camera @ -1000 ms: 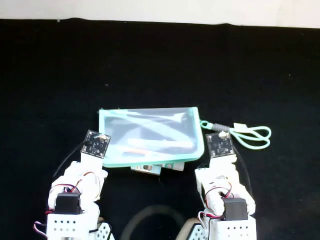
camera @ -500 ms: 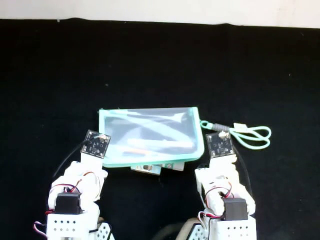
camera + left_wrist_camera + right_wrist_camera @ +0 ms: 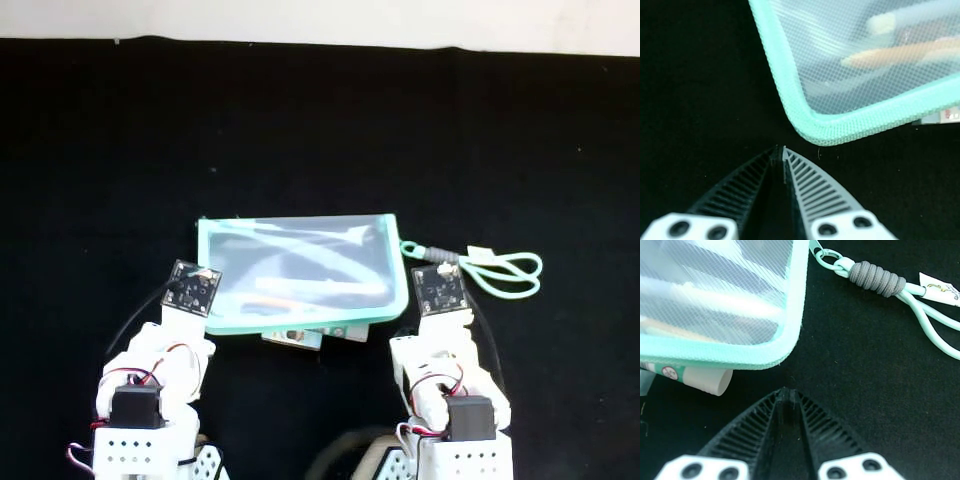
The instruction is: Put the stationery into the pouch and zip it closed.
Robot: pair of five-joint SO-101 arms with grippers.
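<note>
Table (image 3: 120, 150): black cover, with a pale strip along the far edge.
Cord (image 3: 505, 272): mint loop with a grey wrap, fastened to the pouch's zip pull and lying on the table beyond the right arm.
White tube (image 3: 705, 380): labelled, lying partly under the pouch's near edge with one end poking out.
Pouch (image 3: 300, 270): mint-edged and see-through, flat at mid-table between the two arms. It holds stationery, including an orange pen (image 3: 900, 52).
Left claw (image 3: 779, 150): tips together, empty — just off the pouch's near left corner, not touching it.
Right claw (image 3: 787, 392): tips together, empty — over bare table just off the near right corner.
</note>
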